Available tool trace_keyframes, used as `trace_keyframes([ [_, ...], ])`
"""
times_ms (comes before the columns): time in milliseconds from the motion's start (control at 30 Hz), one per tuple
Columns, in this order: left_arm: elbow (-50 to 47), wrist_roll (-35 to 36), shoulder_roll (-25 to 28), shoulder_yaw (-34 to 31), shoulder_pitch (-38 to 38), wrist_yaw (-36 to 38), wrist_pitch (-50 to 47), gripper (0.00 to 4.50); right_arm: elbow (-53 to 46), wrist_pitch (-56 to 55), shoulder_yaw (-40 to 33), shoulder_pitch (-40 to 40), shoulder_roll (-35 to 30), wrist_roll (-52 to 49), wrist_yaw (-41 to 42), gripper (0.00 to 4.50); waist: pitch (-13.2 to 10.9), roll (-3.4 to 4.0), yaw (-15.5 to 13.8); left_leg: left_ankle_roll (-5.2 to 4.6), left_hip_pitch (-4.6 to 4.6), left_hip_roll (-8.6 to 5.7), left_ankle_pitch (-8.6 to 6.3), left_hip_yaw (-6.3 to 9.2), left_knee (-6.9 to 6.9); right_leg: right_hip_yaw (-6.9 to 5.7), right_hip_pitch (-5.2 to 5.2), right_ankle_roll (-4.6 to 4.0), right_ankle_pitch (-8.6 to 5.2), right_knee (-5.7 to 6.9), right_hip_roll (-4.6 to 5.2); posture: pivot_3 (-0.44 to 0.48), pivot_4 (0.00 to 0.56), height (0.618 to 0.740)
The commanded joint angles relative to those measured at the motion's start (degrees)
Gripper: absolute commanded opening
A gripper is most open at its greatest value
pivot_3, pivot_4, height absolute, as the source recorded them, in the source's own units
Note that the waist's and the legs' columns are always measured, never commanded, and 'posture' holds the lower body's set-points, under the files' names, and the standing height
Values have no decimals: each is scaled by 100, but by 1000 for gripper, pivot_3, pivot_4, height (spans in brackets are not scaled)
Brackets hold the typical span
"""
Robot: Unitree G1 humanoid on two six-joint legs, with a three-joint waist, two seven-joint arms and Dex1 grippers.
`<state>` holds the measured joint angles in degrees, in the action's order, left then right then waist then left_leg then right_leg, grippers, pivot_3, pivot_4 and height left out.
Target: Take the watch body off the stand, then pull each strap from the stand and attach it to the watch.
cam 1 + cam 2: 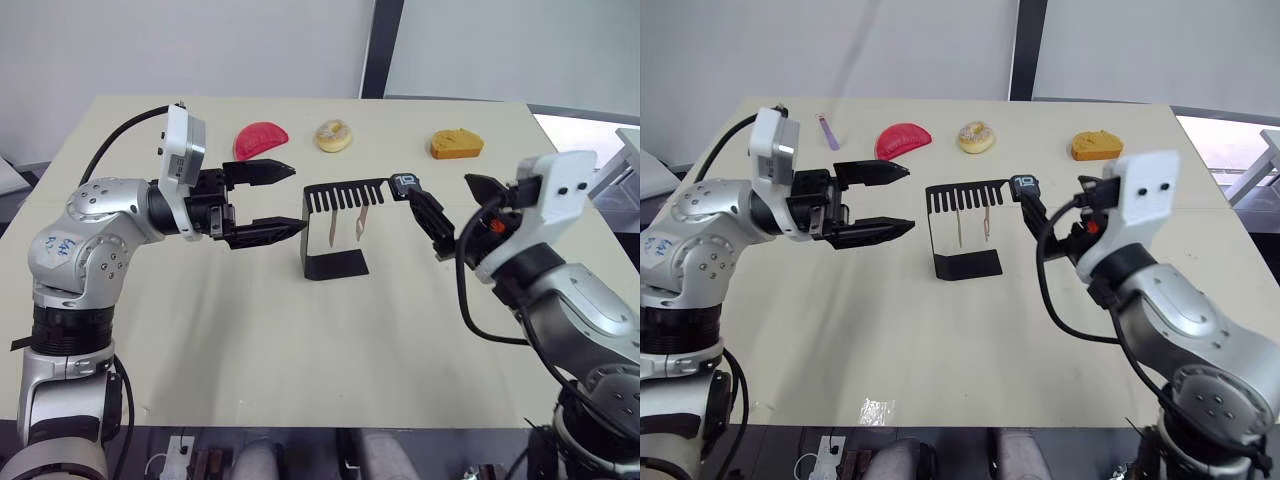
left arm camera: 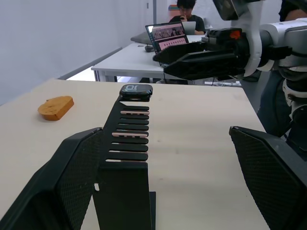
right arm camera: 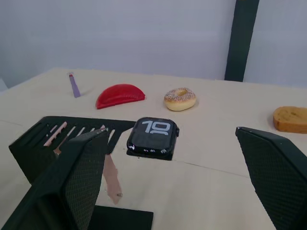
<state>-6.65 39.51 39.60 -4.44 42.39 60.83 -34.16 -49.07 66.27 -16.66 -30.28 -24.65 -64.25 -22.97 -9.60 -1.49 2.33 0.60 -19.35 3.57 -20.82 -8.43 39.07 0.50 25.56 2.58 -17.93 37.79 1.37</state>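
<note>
Small black square watch body (image 3: 152,136), screen showing white digits, sits on the tip of the black sheet-metal stand's (image 1: 335,262) comb arm, mid-table. Right gripper (image 3: 172,191) approaches it, jaws apart; left gripper (image 1: 268,201) likewise spread.

We can read only one thing with confidence: the white digits "10" on the dark screen of the watch body (image 3: 152,137), which sits at the end of the slotted top arm of the stand (image 3: 53,139). The same digits show faintly on the watch in the head views, too small for us to make out more than that. There is some blue handwriting on the grey shoulder housing of the left arm, but we cannot decipher it. A laptop screen (image 2: 166,33) far behind the bench shows pictures, with nothing legible.
</note>
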Motion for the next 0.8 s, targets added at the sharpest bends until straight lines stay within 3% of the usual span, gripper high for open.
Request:
trace_keyframes([
  [33, 62, -100, -32, -46, 89, 110, 244, 4482, 179, 23, 159, -356, 33, -178, -488, 4500, 0, 0, 4, 0, 0, 0, 0, 1, 0, -1, 0, 0, 0, 0, 0, 0, 150, 737],
  [367, 160, -301, -90, -33, 62, 141, 503, 4482, 874, 354, 616, -1129, 336, -168, -1366, 4500, 0, 0, 104, -1, -9, 4, 1, 5, -1, -2, 6, 0, 0, 0, 3, 0, 150, 737],
  [800, 90, -260, -10, -109, -3, 144, 479, 4482, 1052, 613, 774, -1321, 533, -173, -1504, 4500, 0, 0, 105, -1, -13, 5, 1, 5, -2, -3, 8, 0, 0, -2, 4, 0, 150, 737],
])
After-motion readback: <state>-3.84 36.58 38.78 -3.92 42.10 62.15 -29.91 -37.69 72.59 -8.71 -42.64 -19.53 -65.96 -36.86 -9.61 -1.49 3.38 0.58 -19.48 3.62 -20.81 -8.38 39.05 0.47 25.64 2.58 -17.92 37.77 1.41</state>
